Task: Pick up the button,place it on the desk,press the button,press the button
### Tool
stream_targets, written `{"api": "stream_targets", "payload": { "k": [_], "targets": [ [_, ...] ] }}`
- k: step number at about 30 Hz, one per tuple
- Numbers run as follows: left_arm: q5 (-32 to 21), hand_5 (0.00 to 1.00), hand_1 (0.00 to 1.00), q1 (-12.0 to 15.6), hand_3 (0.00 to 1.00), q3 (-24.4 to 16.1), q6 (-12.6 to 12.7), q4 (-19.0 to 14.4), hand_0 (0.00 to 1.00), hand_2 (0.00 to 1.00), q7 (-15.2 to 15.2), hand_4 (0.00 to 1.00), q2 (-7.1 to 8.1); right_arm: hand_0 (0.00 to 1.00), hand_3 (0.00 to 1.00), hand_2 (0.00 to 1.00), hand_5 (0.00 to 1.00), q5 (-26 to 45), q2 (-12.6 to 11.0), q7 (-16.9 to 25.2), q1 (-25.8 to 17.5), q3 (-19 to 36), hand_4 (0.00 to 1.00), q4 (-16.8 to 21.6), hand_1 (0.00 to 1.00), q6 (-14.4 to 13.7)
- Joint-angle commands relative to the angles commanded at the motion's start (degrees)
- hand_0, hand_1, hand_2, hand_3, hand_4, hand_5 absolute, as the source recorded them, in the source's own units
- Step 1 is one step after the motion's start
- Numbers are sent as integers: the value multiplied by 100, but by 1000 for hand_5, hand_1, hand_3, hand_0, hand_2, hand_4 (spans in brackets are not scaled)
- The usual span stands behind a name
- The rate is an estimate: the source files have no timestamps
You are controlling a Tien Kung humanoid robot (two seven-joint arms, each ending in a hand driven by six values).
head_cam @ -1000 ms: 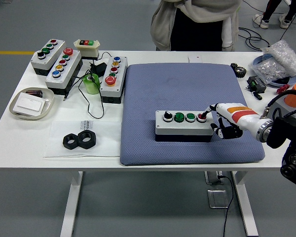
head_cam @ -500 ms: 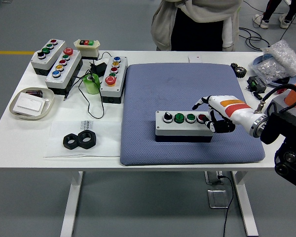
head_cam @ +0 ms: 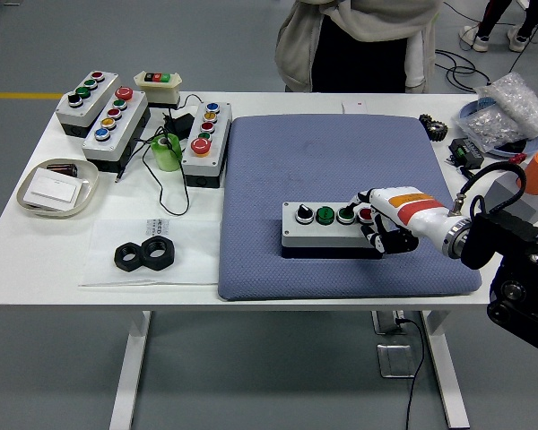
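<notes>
With curled fingers (head_cam: 377, 240) holding nothing, right hand (head_cam: 386, 219) over button box (head_cam: 332, 229) risks pressing the neighbouring button.

A long grey button box (head_cam: 332, 228) with a black base lies flat and lengthwise on the blue mat (head_cam: 341, 157), carrying a row of four controls: black knob, two green buttons, one red.

White-shelled right hand (head_cam: 384, 218) over right end of grey four-button control box (head_cam: 332, 229) on blue quilted mat (head_cam: 341, 170); extended fingertip (head_cam: 351, 208) at green button (head_cam: 346, 214).
</notes>
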Motion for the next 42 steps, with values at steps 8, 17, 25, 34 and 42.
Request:
{"api": "stream_targets", "payload": {
  "k": [8,17,25,34,42],
  "targets": [
    [-40,998,788,-11,781,22,1,0,752,863,-15,553,2,100,700,81,2,-20,-2,-24,4,44,503,8,2,-15],
    [-28,998,789,-12,781,11,-4,4,752,863,-11,552,2,110,703,85,2,121,-79,26,-116,699,520,262,2,-432],
    [-17,998,789,-10,781,9,-5,4,753,864,-9,553,6,909,984,855,174,1487,-88,656,-329,1613,689,115,795,-1145],
    [25,998,789,-11,781,-20,-5,9,752,864,7,552,-2,938,968,917,223,3647,0,1708,-509,2280,695,-477,839,-1739],
    [67,998,788,4,781,-47,-6,14,751,864,17,553,-6,940,906,905,295,5583,54,1804,-667,2636,660,-1132,855,-1738]
  ]
}}
